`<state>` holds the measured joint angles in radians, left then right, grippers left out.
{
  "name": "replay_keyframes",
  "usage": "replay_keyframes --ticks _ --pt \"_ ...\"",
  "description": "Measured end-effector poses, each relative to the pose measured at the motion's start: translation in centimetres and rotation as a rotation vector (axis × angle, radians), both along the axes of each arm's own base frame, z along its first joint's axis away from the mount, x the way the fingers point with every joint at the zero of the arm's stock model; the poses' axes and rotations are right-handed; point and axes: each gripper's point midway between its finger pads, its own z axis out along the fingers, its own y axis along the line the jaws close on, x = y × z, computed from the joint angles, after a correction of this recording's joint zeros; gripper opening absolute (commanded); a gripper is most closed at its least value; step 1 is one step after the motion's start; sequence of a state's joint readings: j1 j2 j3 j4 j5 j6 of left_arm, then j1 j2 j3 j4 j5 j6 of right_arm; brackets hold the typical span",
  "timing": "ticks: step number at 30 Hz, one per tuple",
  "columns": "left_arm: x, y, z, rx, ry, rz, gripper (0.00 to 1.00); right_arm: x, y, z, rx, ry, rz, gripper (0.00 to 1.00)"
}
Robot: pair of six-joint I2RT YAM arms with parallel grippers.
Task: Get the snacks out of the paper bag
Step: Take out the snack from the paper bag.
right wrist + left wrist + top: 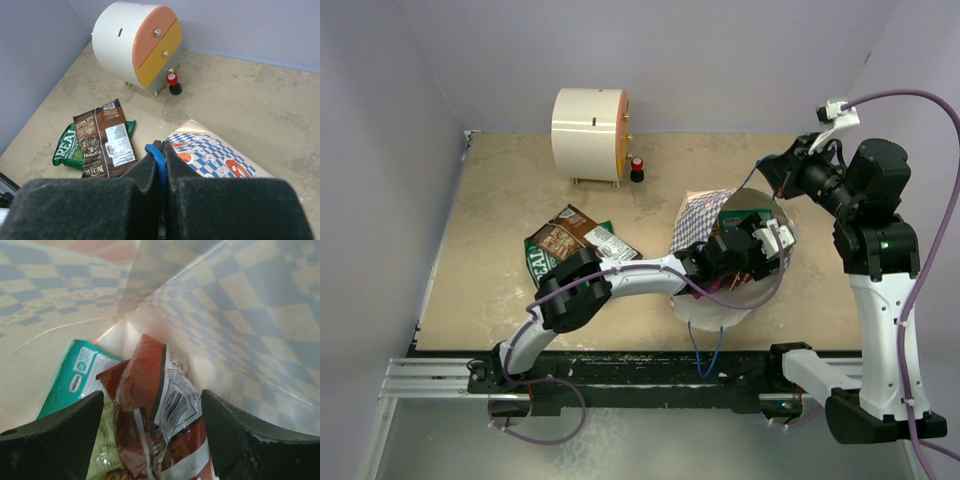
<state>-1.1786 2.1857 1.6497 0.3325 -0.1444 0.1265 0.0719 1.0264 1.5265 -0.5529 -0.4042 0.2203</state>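
The left gripper (150, 440) is being held inside the bag (705, 215), its jaws spread wide and gripping nothing. Between the 2 jaws a red-brown packet (155, 410) is lying, barcode side up, so the gripper seems to be lined up for a pinch on it. Just beyond the left jaw a teal packet (77, 377) is resting against the bag's inner wall, and a pale green packet (105, 450) is partly hidden beside the same jaw.

The right gripper (161, 165) is clenched on the blue cord (159, 167), which is being pinched between the 2 closed jaws. Judging by this, the handle is being held up to keep the mouth of the bag open for the other arm.

Past the right jaws, to their left, 2 packets are lying outside the bag on the table (500, 200): a brown packet (102, 137) overlapping a green packet (67, 150). At least 3 snacks appear to remain inside.

The tabletop is a beige, mottled board, scuffed in places. Farther back a white drum (132, 42) with an orange and yellow face is standing beside a small red-capped object (173, 84). Plain lilac walls (670, 50) are enclosing the table.
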Motion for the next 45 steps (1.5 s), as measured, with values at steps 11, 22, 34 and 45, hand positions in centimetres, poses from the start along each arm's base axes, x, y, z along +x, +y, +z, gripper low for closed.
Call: replay_keyframes --ticks 11,22,34,45 --pt "0.6 -1.2 -1.2 0.000 -0.053 -0.015 0.09 -0.7 1.2 -0.3 -0.009 0.014 0.050 0.00" --pt "-2.0 3.1 3.7 0.040 0.013 -0.044 0.00 -0.7 0.8 0.2 0.014 -0.026 0.016 0.00" --pt "-8.9 9.6 13.7 -0.055 0.212 -0.176 0.00 -1.0 -0.1 0.0 0.006 -0.062 -0.038 0.00" --pt "-16.2 22.2 24.7 -0.222 0.393 -0.193 0.00 -0.9 -0.1 -0.1 0.001 -0.081 -0.037 0.00"
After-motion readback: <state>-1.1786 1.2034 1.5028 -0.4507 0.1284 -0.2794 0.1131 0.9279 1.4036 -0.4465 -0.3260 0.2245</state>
